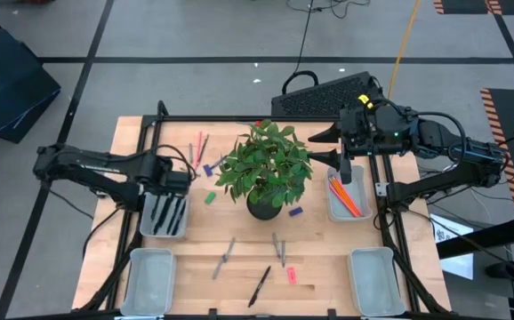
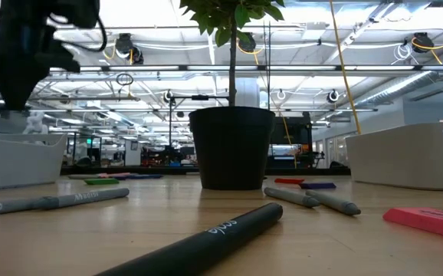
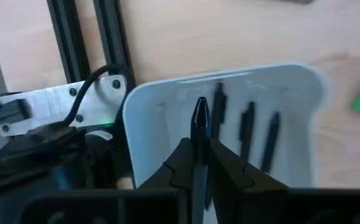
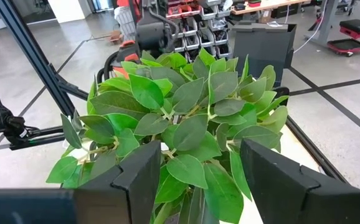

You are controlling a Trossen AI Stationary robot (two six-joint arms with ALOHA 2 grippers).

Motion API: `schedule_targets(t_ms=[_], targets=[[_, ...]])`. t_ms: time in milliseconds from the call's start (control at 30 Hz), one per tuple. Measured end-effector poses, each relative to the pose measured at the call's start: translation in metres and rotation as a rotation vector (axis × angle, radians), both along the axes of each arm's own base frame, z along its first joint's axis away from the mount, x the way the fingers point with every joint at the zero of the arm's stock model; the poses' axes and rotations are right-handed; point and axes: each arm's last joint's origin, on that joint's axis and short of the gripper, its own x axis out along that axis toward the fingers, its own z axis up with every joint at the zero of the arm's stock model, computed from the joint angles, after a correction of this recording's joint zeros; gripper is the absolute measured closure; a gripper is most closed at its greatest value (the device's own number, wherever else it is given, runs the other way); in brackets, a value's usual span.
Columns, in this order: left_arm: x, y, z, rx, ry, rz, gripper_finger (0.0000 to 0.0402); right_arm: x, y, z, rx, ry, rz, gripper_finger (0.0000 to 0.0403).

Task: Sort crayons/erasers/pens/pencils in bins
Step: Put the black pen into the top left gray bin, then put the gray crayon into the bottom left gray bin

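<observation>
Pen (image 3: 200,134), black, is pinched upright betw. the closed fingers of the left gripper (image 3: 200,163), tip held just above a bin (image 1: 164,216) by the table's left edge, w/ other pens (image 3: 247,127) lying inside it. Right gripper (image 4: 198,180) is held partly open, nothing gripped, facing the plant (image 4: 180,118) near the right-edge bin (image 1: 347,197) of pencils (image 1: 343,194).

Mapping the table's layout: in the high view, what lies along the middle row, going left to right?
Left pincer over the bin of pens → green eraser → potted plant → bin of pencils.
</observation>
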Motion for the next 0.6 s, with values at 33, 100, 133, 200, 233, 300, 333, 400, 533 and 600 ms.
schedule_targets(t_ms=[33,100,133,200,233,300,333,400,533,600], targets=[[-0.002,0.0,-0.005,-0.013,-0.005,0.003,0.0371,0.0,0.0,0.0,0.0,0.0,0.0,0.019],[-0.006,0.001,-0.013,-0.037,-0.006,0.009,0.0371,0.0,0.0,0.0,0.0,0.0,0.0,0.019],[-0.008,0.001,-0.017,-0.044,-0.004,0.011,0.0371,0.0,0.0,0.0,0.0,0.0,0.0,0.019],[-0.009,0.001,-0.022,-0.048,0.003,0.013,0.0371,0.0,0.0,0.0,0.0,0.0,0.0,0.019],[-0.01,0.001,-0.025,-0.052,0.007,0.013,0.0371,0.0,0.0,0.0,0.0,0.0,0.0,0.019],[-0.01,0.001,-0.03,-0.055,-0.001,0.011,0.0371,0.0,0.0,0.0,0.0,0.0,0.0,0.019],[-0.009,0.0,-0.032,-0.055,-0.011,0.011,0.0369,0.0,0.0,0.0,0.0,0.0,0.0,0.019],[-0.009,0.0,-0.032,-0.056,-0.012,0.008,0.0358,0.0,0.0,0.0,0.0,0.0,0.0,0.019],[-0.007,0.0,-0.029,-0.091,-0.029,-0.017,0.0304,0.0,0.0,0.0,0.0,0.0,0.0,0.019],[-0.005,-0.001,-0.023,-0.108,-0.041,-0.042,0.0271,0.0,0.0,0.0,0.0,0.0,0.0,0.019]])
